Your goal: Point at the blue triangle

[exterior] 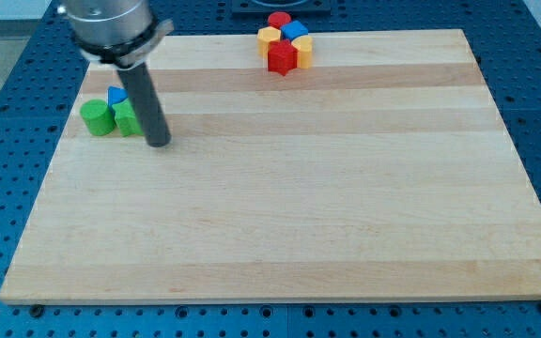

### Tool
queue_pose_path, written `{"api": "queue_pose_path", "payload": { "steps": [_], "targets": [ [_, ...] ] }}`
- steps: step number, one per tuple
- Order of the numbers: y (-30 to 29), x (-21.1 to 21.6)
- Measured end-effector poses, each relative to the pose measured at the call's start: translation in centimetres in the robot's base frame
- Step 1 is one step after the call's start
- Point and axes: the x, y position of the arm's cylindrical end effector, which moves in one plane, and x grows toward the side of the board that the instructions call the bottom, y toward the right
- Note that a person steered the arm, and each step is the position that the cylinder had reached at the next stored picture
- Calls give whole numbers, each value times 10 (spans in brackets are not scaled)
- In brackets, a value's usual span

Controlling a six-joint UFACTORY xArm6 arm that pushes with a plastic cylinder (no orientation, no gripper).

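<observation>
A blue block [115,95], only partly visible behind my rod, sits at the view's left, just above two green blocks; its shape is hard to make out. A round green block [94,118] lies left and a second green block [127,120] right, partly hidden by the rod. My tip [159,143] rests on the board just right of and slightly below these blocks, close to the second green block.
A cluster at the view's top centre holds a red block [277,19], a yellow block [268,37], a blue block [295,30], a red star-like block [281,56] and a yellow block [303,50]. The wooden board [299,188] lies on a blue perforated table.
</observation>
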Motion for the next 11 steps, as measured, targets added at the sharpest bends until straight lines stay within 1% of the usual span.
{"api": "queue_pose_path", "payload": {
  "steps": [1,2,4,5,7,9,10,11],
  "targets": [
    [20,-31],
    [21,-63],
    [2,-98],
    [-14,-124],
    [-14,-127],
    [-77,-147],
    [-104,-131],
    [-109,-94]
  ]
}}
